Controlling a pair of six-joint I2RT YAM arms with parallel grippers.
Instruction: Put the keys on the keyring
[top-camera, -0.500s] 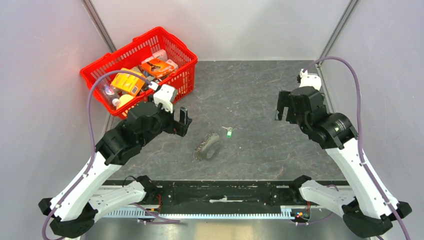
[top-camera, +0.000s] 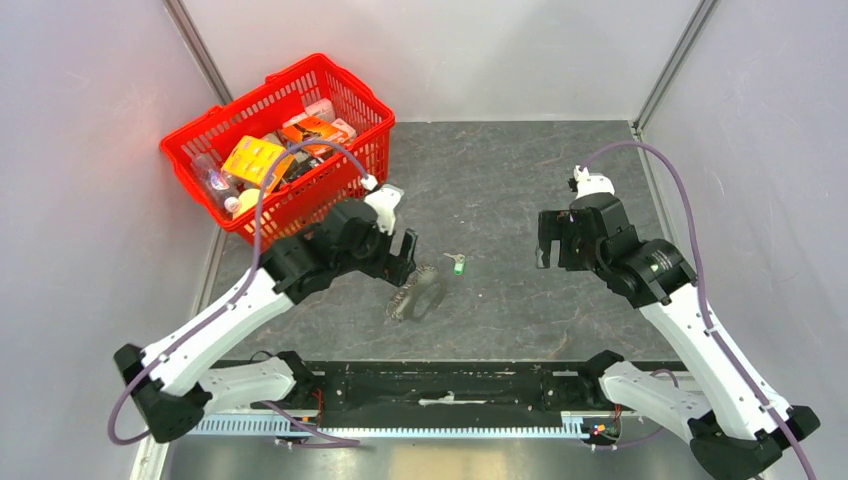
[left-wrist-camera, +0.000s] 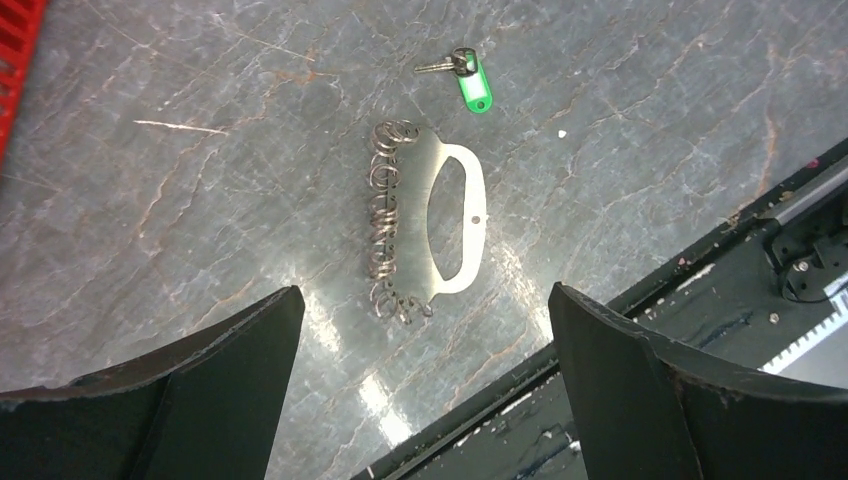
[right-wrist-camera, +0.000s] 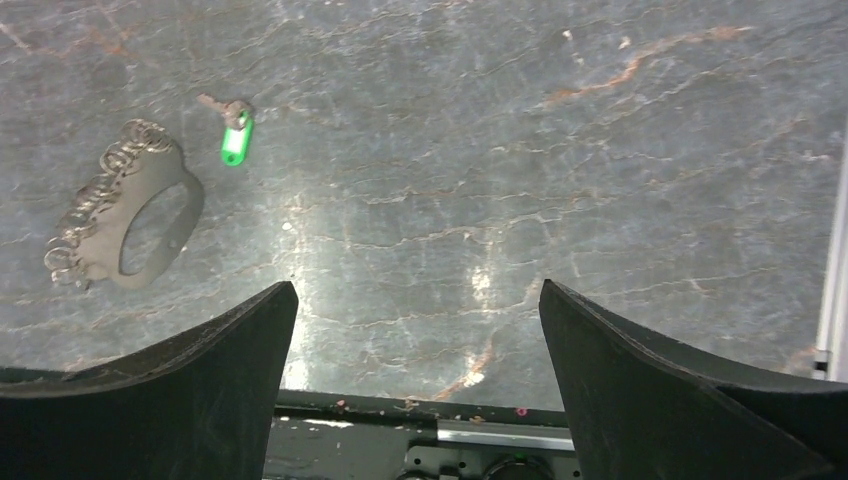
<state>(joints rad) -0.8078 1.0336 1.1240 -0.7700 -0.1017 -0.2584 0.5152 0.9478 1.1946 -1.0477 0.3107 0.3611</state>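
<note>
At the far left sits the red basket (top-camera: 350, 165), well apart from the work and of no concern to you now. Next comes your left gripper (left-wrist-camera: 424, 290), its jaws released and spread wide, grasping nothing. It hangs right over the keyring (left-wrist-camera: 414, 215), which lies flat on the surface (top-camera: 500, 170). In the left wrist view, the keyring's long axis runs straight away from you, down the middle of the gap between the 2 fingers. A closing stroke would therefore cross its short width, which I judge the easier bite. The looped, bumpy edge faces the left finger and the smooth handle side faces the right.

Just past the keyring's far end, a little to the right and not touching it, lie the keys (left-wrist-camera: 472, 85), green head nearest you and metal blade pointing left.

Farthest right is your right gripper (right-wrist-camera: 415, 285), jaws likewise released and empty. From it, both things lie well off to the upper left, so the left arm is plainly the nearer.
</note>
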